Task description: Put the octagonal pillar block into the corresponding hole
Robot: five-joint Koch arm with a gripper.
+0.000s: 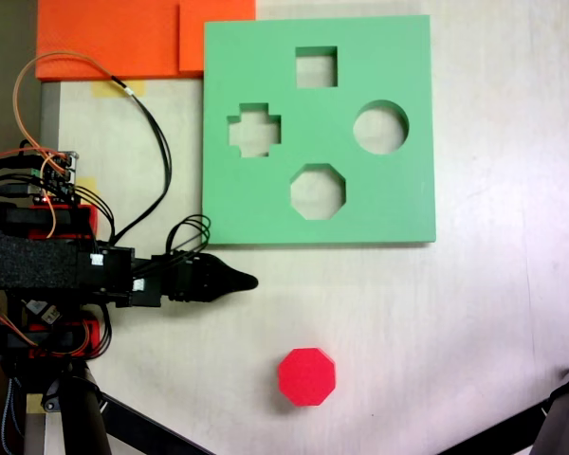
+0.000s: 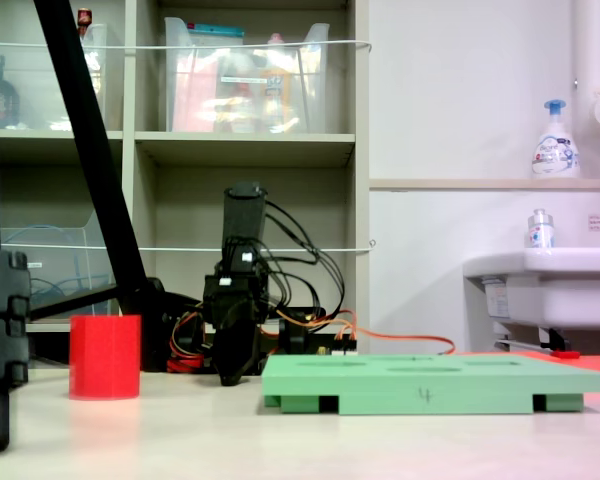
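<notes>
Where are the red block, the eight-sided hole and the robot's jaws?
octagonal pillar block (image 1: 306, 376), a fixed view, its top face.
corresponding hole (image 1: 318, 191), a fixed view, table seen through it.
gripper (image 1: 249, 282), a fixed view, jaw tips.

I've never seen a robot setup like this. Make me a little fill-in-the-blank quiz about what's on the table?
1. The octagonal pillar block is coloured ____.
2. The green foam board has ____ cutouts.
3. In the fixed view from above, the cutout nearest the block is the ____ one.
4. The gripper is holding ____.

Missing words: red; four; eight-sided; nothing
</notes>
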